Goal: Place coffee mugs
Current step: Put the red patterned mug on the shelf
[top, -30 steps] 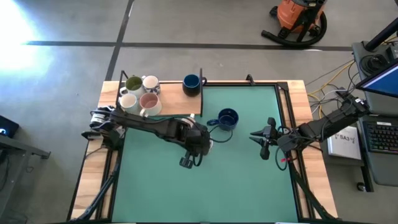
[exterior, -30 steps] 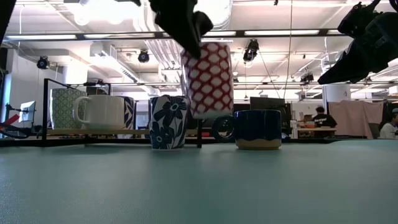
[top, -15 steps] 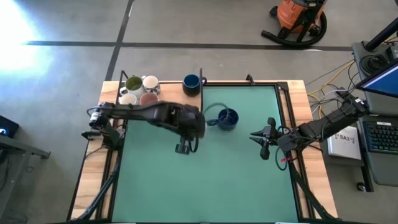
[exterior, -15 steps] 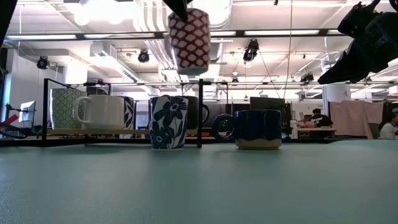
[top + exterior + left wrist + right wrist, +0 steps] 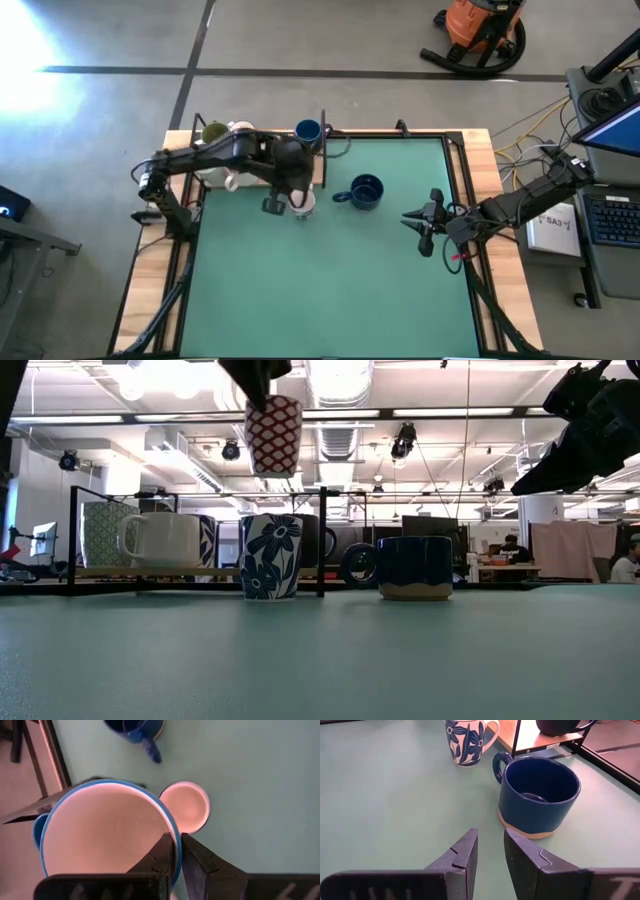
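My left gripper [image 5: 176, 840] is shut on a red-and-white lattice mug [image 5: 273, 435], held high above the mat near the rack. Right below stands a white mug with blue flowers [image 5: 269, 556], on its base on the mat. A navy mug [image 5: 366, 192] sits on the mat to its right. Another navy mug [image 5: 308, 132], an olive-inside mug [image 5: 214, 132] and white mugs [image 5: 240, 130] stand on the rack shelf. My right gripper [image 5: 490, 847] waits over the mat's right side, open by a narrow gap, pointing at the navy mug [image 5: 539, 795]. My left gripper pinches the lattice mug's rim [image 5: 165, 822], one finger inside the mug and one outside. The fingers come from above, pointing down. The mug hangs upright below them, lifted clear of the mat, well above the flowered mug [image 5: 184, 810].
A black-framed rack with a wooden shelf [image 5: 312, 176] fills the table's far left corner; its post [image 5: 322, 540] stands right behind the flowered mug. The green mat [image 5: 330, 290] is bare toward the near edge. Wooden table edges flank the mat.
My left gripper has carried the lattice mug up and toward the far left, from the mat's middle to the rack's near right corner, still shut on its rim. The flowered mug, earlier covered by the arm in the high view, now shows.
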Controlling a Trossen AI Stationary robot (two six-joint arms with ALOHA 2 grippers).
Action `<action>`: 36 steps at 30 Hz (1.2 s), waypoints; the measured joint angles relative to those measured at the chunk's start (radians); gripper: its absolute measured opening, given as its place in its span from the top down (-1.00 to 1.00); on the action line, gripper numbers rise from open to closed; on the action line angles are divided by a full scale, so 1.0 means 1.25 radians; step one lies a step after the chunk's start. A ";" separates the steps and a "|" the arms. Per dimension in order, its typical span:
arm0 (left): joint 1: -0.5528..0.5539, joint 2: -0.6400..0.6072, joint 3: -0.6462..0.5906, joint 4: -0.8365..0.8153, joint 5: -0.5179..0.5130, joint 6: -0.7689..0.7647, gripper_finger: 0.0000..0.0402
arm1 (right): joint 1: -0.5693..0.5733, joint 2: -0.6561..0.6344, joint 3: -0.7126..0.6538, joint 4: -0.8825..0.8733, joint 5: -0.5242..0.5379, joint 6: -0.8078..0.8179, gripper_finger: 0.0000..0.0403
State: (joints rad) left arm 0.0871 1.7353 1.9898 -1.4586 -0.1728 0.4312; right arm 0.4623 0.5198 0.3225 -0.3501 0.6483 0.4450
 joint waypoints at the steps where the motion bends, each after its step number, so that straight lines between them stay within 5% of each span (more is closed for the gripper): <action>1: 0.013 -0.012 -0.015 0.001 0.000 0.022 0.95 | 0.000 0.000 0.000 0.000 0.000 0.000 0.57; 18: 0.331 -0.191 -0.400 0.257 0.151 0.324 0.96 | 0.000 0.000 0.000 0.000 0.000 0.000 0.61; 36: 0.514 -0.119 -0.438 0.336 0.209 0.512 0.96 | 0.000 0.000 0.000 0.000 0.000 0.000 0.64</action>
State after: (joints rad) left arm 0.7292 1.5864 1.4425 -1.0385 0.0884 1.0718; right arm 0.4625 0.5198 0.3225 -0.3503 0.6483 0.4450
